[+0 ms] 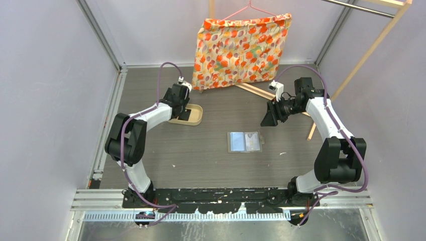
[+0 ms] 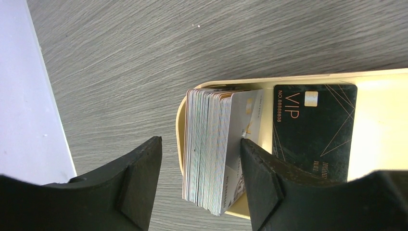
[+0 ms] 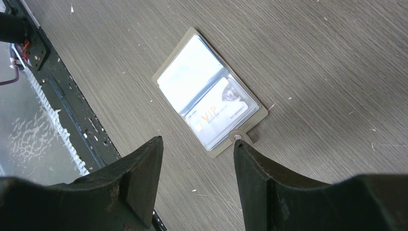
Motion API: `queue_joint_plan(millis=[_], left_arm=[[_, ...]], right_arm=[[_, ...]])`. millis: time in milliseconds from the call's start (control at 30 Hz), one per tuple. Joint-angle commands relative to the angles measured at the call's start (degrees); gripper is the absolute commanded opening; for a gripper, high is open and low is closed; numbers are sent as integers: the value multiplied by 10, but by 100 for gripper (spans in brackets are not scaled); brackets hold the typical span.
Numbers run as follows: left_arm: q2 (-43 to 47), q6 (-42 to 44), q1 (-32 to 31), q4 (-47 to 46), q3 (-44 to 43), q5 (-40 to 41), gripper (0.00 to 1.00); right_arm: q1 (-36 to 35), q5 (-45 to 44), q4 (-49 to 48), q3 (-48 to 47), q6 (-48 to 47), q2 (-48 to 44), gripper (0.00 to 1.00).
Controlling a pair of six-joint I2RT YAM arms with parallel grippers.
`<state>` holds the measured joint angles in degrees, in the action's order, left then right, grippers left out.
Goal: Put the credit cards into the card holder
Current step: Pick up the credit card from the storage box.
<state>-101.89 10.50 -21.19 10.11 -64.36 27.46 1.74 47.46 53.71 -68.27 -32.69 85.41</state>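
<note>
Down at the tan tray, the left gripper (image 2: pixel 199 142) stands open astride an upright stack of thin white and grey plastic cards (image 2: pixel 207 120). One black finger (image 2: pixel 139 178) hangs outside the tray over the table, with a clear gap to the stack. The other finger (image 2: pixel 260 178) is inside the tray, right against the stack's outermost card, so nothing is clamped. The stack stands on edge against the rounded end of the shallow tan oval tray (image 2: pixel 380 120), its many pale edges fanned slightly. Just beside it, flat on the tray floor, lies a black rectangular plastic card (image 2: pixel 312 130) with thin copper lines, a small gold chip and "VIP" lettering. The tray rests on the grey wood-grain table (image 2: pixel 120 57) towards its far left. The right gripper (image 3: pixel 197 143) hangs above the table with its jaws moderately apart and nothing between them. Beyond its fingertips lies the flat grey folding card holder (image 3: pixel 209 91), opened out, its two clear bluish-white pockets facing up. One pocket looks blank. The other shows a pale card with gold "VIP" lettering (image 3: pixel 219 115) inside it. A small grey tab with a metal eyelet (image 3: pixel 238 137) sticks out from one edge. From above, the holder sits near the table's middle, well apart from the tray.
</note>
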Motion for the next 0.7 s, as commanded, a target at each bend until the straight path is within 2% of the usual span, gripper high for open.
queue_joint_plan(millis=[0, 133, 667], left_arm=[[12, -1, 4, -16, -9, 18, 61], [23, -3, 4, -20, -4, 16, 54], [36, -6, 4, -21, -2, 14, 50]], right_arm=[[3, 8, 3, -10, -9, -3, 61], [3, 8, 4, -10, -9, -1, 61], [3, 11, 10, -12, -13, 4, 60]])
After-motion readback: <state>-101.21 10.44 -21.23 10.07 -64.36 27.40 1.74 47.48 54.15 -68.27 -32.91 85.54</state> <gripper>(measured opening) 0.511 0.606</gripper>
